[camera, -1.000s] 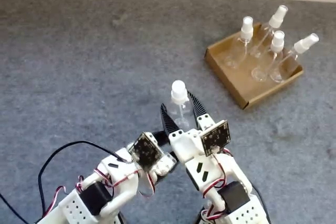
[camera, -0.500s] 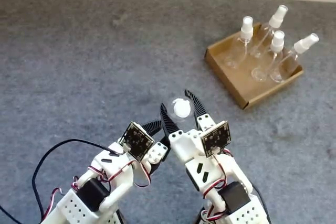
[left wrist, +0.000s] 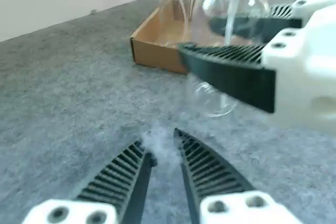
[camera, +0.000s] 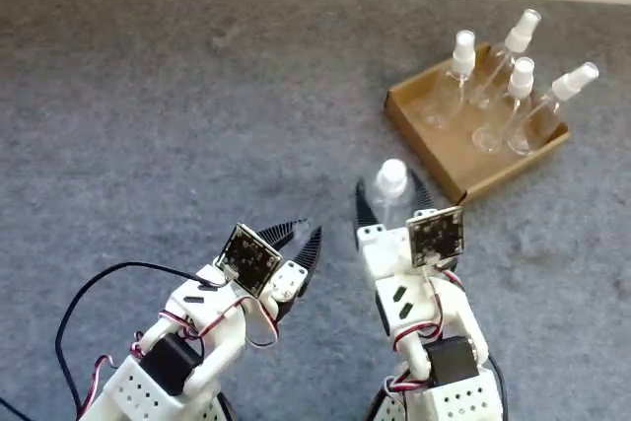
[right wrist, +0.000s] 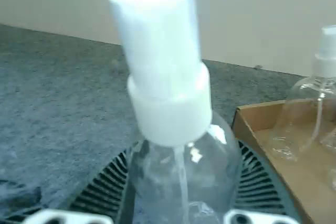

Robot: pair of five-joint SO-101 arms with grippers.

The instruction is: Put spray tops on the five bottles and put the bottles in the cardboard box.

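**Fifth bottle in the right arm's grip, box just ahead**

The right gripper (camera: 388, 192) has its two black fingers spread about as wide as the body of a clear spray bottle (camera: 392, 179) and closed against it, one on each side. The bottle stands upright with its long axis vertical, and its white spray top (right wrist: 160, 61) is already fitted and rises above the fingers. I cannot tell whether its base rests on the grey carpeted table (camera: 148, 125) or hangs just above it.

The left gripper (left wrist: 159, 139) sits low beside the right one and a little behind it. Its fingers are parted by a narrow gap and hold nothing.

The coming move seems to turn on the cardboard box (camera: 422, 150). It lies forward of the held bottle and off to the robot's right, near but not touching. The box sits cornerwise to the arm, so its long near wall is the first edge the bottle would meet. The right arm is plainly the nearer one, and the left has no clear path with the right arm in between.

Four capped bottles (camera: 521, 81) already stand in the box, crowded toward its far side. The bare cardboard floor I can see lies along the near wall and near corner, and that looks to me like the likely spot for this one. I would guess the bottle needs to clear that wall and come down without knocking its neighbours.
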